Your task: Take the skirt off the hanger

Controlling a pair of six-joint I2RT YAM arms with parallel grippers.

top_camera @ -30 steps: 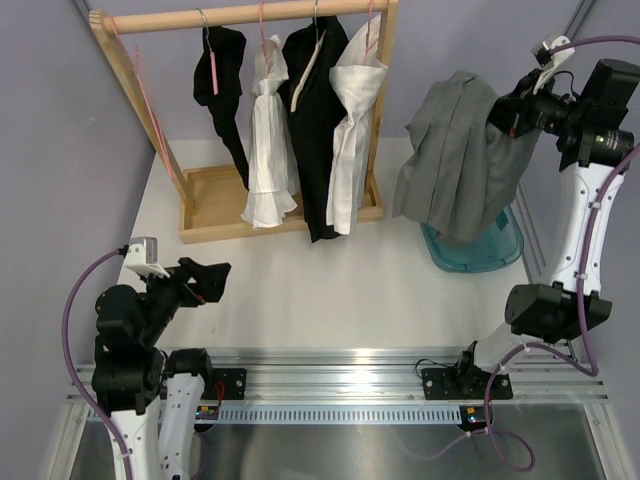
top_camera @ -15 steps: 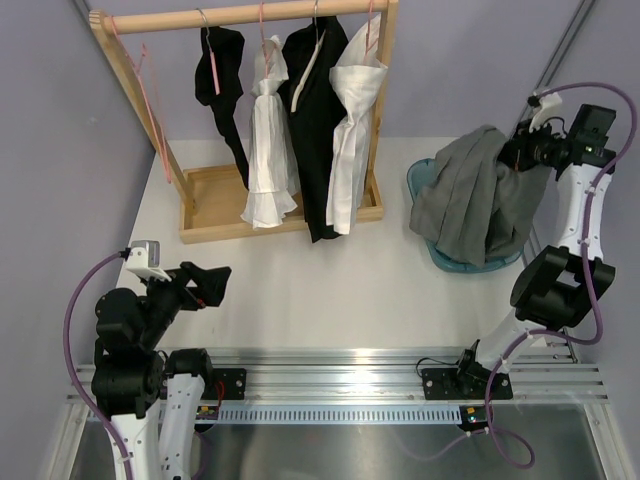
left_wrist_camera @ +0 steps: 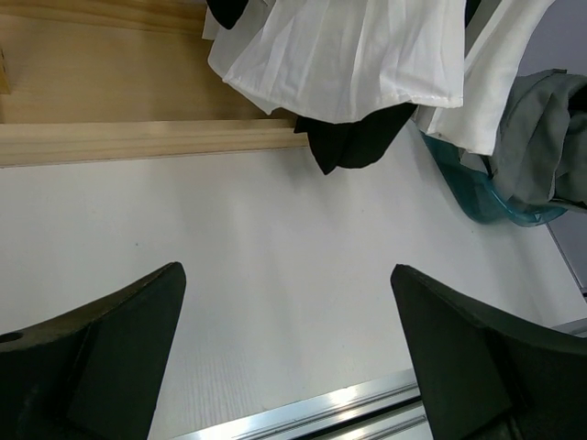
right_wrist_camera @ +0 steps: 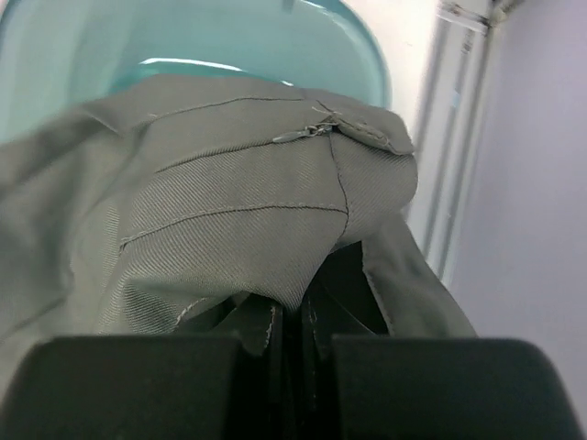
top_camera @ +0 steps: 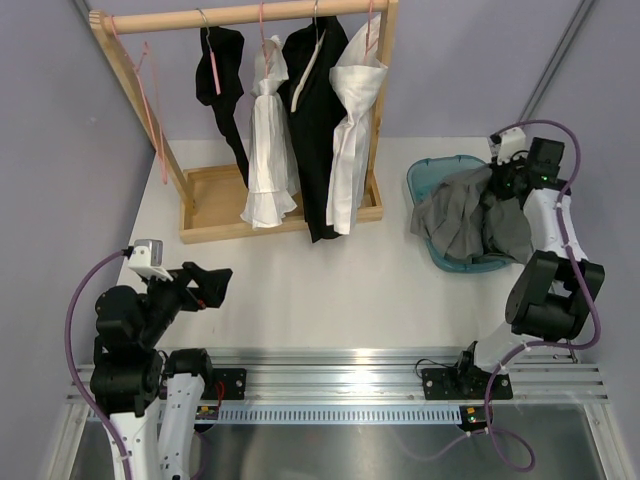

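Overhead view, right side of frame: the grey skirt [top_camera: 468, 212] lies heaped in a teal tub [top_camera: 428, 176] on the white table [top_camera: 330, 285]. It is off the rack and carries no hanger. Part of the cloth spills over the tub's left and lower rim. The tub's upper-left wall shows bare.

The right gripper [top_camera: 496, 181] sits at the upper right edge of the heap, directly over the tub. The right wrist view shows its fingers [right_wrist_camera: 138, 385] pressed together at the bottom of the frame, with a fold of skirt cloth [right_wrist_camera: 229, 211] pinched in the narrow slit between them. A zip and a stitched waistband seam show at upper centre of that view. The teal tub wall [right_wrist_camera: 183, 41] runs across the top of the frame behind the cloth.

The left gripper [top_camera: 210, 283] is at lower left of the overhead frame, above bare table and well apart from the skirt and the tub. The left wrist view shows its jaws spread wide, one finger [left_wrist_camera: 110, 348] at each lower corner and nothing between them but tabletop.

The wooden rack [top_camera: 250, 15] stands at upper left of the overhead view. Four garments hang from its rail, left to right: a black piece [top_camera: 225, 70], a white piece [top_camera: 268, 150], a second black piece [top_camera: 315, 120] and a second white piece [top_camera: 352, 130]. Their hems reach the rack's base board [top_camera: 215, 195].
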